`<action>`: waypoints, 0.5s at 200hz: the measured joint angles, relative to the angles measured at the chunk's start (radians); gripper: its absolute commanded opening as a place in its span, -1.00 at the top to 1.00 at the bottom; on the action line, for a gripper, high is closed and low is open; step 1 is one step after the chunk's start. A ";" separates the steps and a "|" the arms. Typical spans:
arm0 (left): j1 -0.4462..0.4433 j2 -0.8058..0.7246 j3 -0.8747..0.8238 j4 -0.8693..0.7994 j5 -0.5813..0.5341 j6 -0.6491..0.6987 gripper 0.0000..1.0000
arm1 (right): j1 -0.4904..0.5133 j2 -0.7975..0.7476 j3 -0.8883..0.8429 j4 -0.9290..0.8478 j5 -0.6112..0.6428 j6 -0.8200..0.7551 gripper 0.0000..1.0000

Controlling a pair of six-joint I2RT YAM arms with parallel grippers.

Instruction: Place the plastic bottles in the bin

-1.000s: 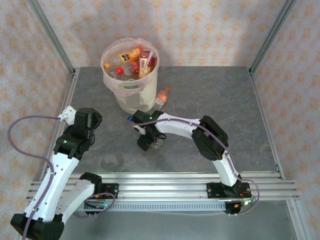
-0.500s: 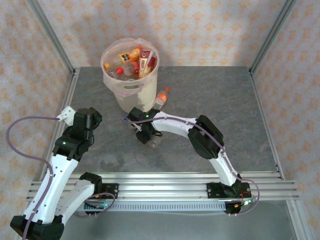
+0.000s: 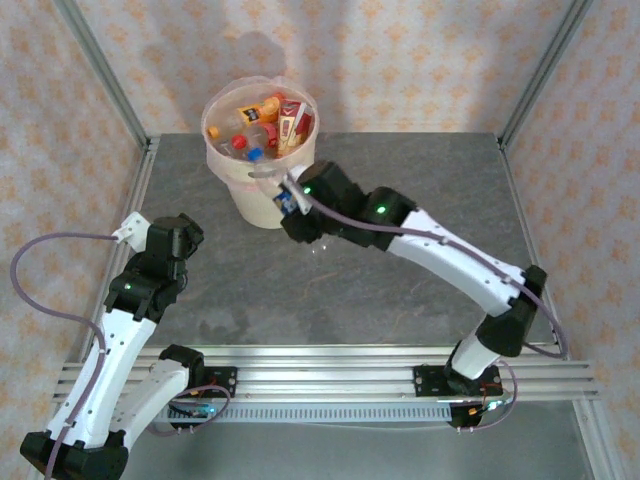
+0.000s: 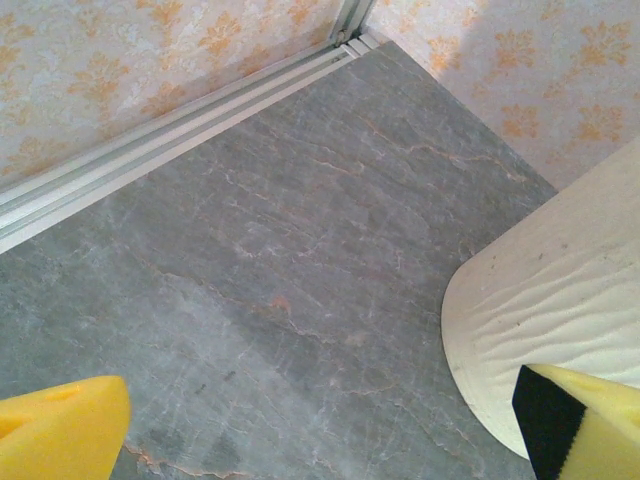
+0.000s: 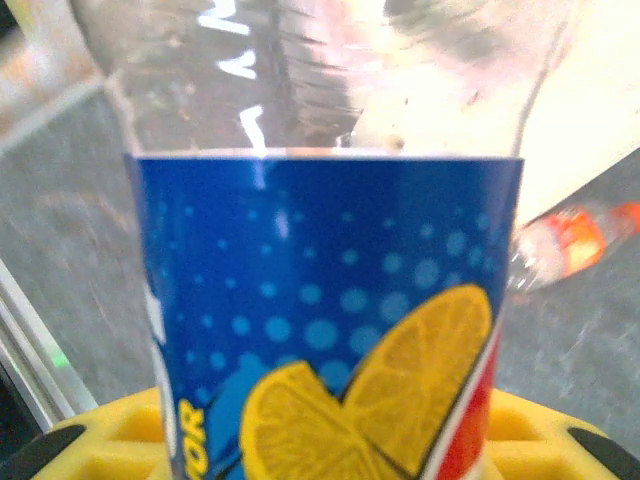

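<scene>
From above, the large round translucent pale pink-cream plastic bin (image 3: 235, 190) stands at the far left of the grey stone-patterned tabletop (image 3: 450, 170). Several small clear plastic bottles with bright caps and labels (image 3: 262, 122) are piled inside it. The right gripper (image 3: 290, 205) sits at the bin's near wall; its load is hard to read here. The left arm (image 3: 140, 290) is folded back, apart from the bin.

The left wrist view has the left gripper (image 4: 320, 435) spread wide over bare tabletop, nothing between its yellow pads (image 4: 60, 430), with the bin's wall near on the right.

In the right wrist view, the right gripper is clamped on a clear plastic bottle with a blue label printed with orange slices (image 5: 330, 300). The bin's wall rises beyond it. Another clear bottle with an orange cap (image 5: 565, 240) lies on the tabletop by the bin's foot.

The risk I see is height. If the bottle does not clear the rim it could strike the wall, shoving the light bin or twisting out of the grip. A low sweep of the arm could also send the lying bottle rolling.
</scene>
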 measured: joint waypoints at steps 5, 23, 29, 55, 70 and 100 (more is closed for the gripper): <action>0.000 0.000 0.000 0.000 0.000 0.000 -1.00 | -0.011 -0.005 0.023 0.006 0.003 0.000 0.20; 0.000 0.000 0.000 0.004 0.000 0.000 -1.00 | -0.052 0.000 0.095 0.027 0.010 0.000 0.18; 0.000 0.000 0.000 0.006 0.000 0.000 -1.00 | -0.067 0.010 0.124 0.029 0.010 0.000 0.18; 0.000 0.000 0.001 0.017 0.001 0.000 -1.00 | -0.113 0.087 0.266 0.043 0.008 0.000 0.16; 0.000 0.001 0.001 0.025 0.002 0.000 -1.00 | -0.131 0.154 0.364 0.049 0.002 -0.001 0.16; 0.000 0.008 0.003 0.044 0.012 0.001 -1.00 | -0.155 0.332 0.607 0.049 -0.013 -0.002 0.16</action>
